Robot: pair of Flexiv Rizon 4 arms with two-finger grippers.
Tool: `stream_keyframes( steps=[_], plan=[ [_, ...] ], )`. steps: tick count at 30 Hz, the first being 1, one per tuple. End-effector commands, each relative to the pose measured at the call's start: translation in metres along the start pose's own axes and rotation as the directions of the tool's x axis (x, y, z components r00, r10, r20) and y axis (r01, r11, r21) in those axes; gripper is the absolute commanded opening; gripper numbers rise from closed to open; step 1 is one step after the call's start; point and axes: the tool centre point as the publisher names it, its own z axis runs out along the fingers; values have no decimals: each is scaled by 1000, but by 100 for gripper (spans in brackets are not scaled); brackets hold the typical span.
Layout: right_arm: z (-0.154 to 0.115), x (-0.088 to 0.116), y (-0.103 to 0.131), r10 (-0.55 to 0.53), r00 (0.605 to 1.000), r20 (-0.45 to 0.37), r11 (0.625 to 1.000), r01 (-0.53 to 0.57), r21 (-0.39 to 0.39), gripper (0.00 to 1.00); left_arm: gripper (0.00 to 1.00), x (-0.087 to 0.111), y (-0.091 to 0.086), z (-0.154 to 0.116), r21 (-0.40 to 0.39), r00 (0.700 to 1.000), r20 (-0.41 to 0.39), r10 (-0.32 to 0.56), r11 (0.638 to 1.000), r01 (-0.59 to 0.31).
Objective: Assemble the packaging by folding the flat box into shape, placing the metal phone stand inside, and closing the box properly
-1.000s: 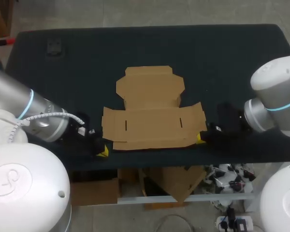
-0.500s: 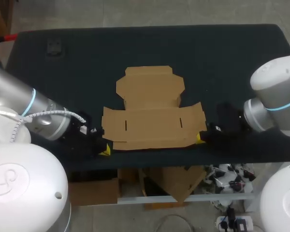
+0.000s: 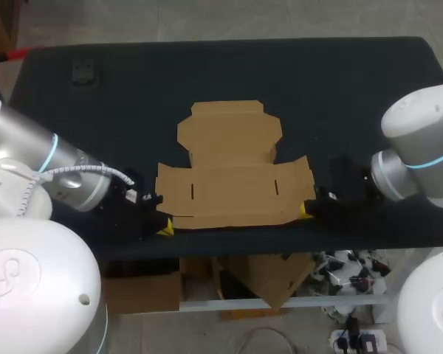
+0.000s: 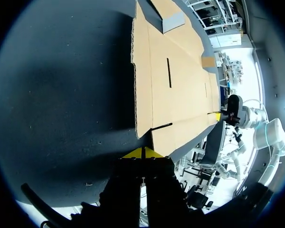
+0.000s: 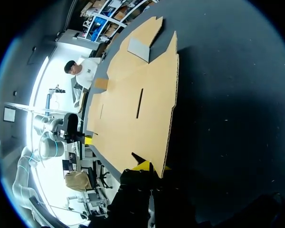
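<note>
The flat brown cardboard box lies unfolded in the middle of the dark table, its front flap stopping a little short of the near edge. My left gripper is low at the box's near left corner, shut with nothing in it. In the left wrist view its yellow tips meet just short of the cardboard. My right gripper is shut at the box's near right corner. The right wrist view has its tips at the edge of the cardboard. Whether either touches the cardboard I cannot tell. A small dark object, possibly the phone stand, lies at the far left.
Dark tabletop lies bare around the box on all sides. The table's near edge runs just below both grippers.
My left gripper has slid to the right, closer to the box's near left corner. The right arm and the box have not moved.
</note>
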Motion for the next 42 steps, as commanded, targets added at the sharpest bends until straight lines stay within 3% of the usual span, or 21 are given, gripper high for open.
stream_keyframes(
  steps=[1,34,42],
  plan=[
    [0,-1,1,-2,1000,-5,1000,2,4,0,0,2,-2,4,-1,1000,-2,3,1000,-3],
    [2,8,6,-11,1000,26,1000,11,25,0,0,14,-5,4,14,999,33,23,1000,-24],
    [1,10,4,64,997,48,998,-65,14,0,0,12,-5,3,19,999,38,15,1000,-16]
  ],
)
